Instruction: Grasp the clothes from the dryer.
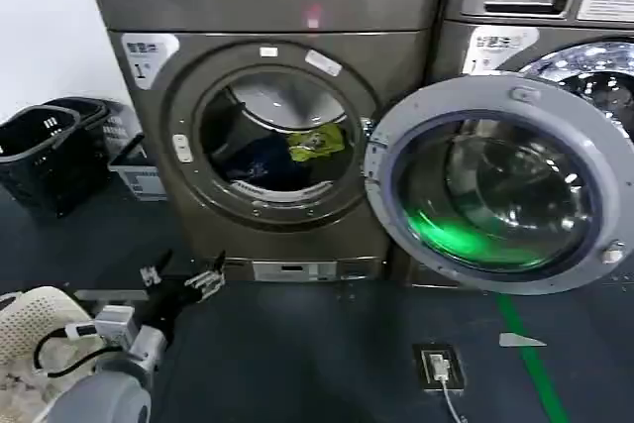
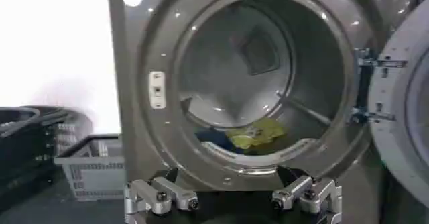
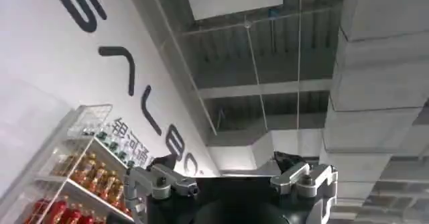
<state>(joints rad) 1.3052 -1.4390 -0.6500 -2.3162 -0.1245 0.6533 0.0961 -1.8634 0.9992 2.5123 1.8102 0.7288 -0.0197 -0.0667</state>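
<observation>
Fingers (image 2: 164, 196) of the left gripper (image 1: 181, 282) are spread with nothing between them, low before the dryer (image 1: 267, 7), whose one door (image 1: 495, 185) hangs wide. Two clothes lie in its drum: one navy (image 1: 253, 160), one yellow-green (image 1: 315, 142). The right gripper (image 3: 231, 184), fingers spread too, points toward a ceiling.

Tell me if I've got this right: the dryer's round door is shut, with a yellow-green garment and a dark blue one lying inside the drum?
Not quite. The dryer door is swung wide open, as the head view shows. The rest holds: the yellow-green garment and the dark blue one lie inside the drum.
</observation>
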